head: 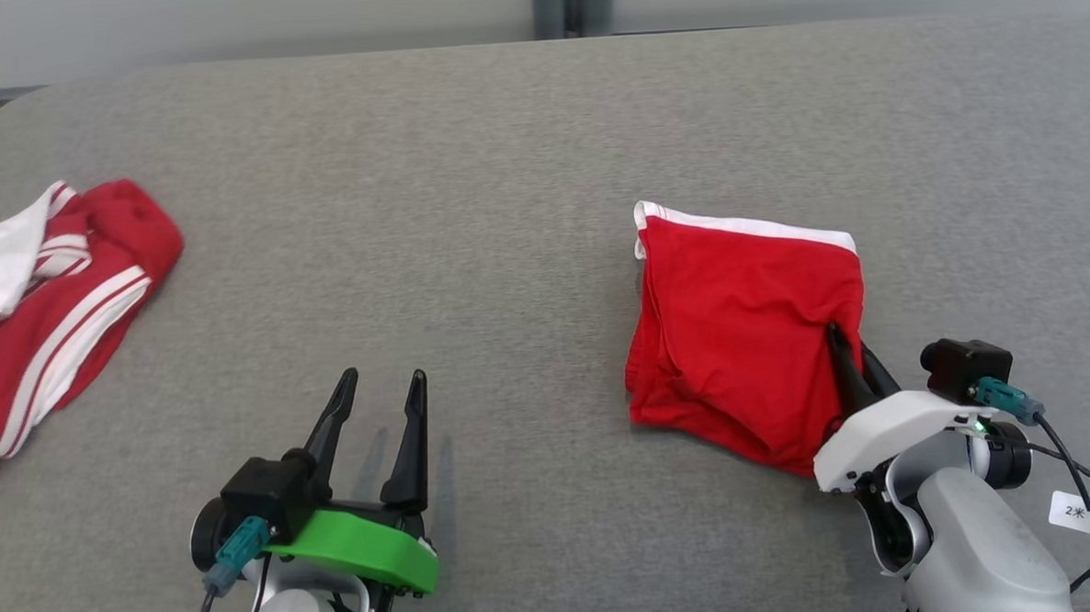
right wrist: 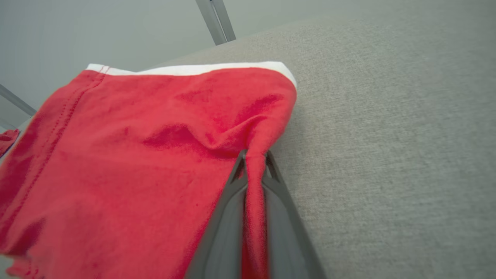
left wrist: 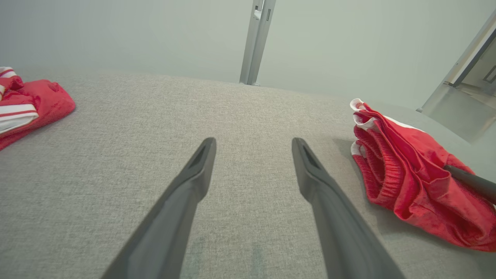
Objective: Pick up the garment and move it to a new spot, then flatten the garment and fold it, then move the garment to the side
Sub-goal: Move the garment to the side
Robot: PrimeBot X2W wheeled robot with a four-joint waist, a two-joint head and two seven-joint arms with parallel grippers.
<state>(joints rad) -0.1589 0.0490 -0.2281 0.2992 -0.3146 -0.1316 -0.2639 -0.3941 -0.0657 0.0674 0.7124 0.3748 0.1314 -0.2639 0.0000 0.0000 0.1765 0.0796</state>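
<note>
**A:** What's nearest on the grey table [head: 502, 161]?

**B:** At its near edge, on the left half, the left gripper [head: 384, 377], fingers spread wide, holding nothing.

**A:** And the right gripper [head: 846, 348]?

**B:** Near edge, right half, pinched tight on a fold of the red garment [head: 748, 315], which lies folded on the table's right half.

**A:** Farther?

**B:** A striped garment [head: 48, 300], red and white, crumpled at the table's left edge.

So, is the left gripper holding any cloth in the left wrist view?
No, the left gripper stands open and empty above the grey fabric-covered surface.
</note>
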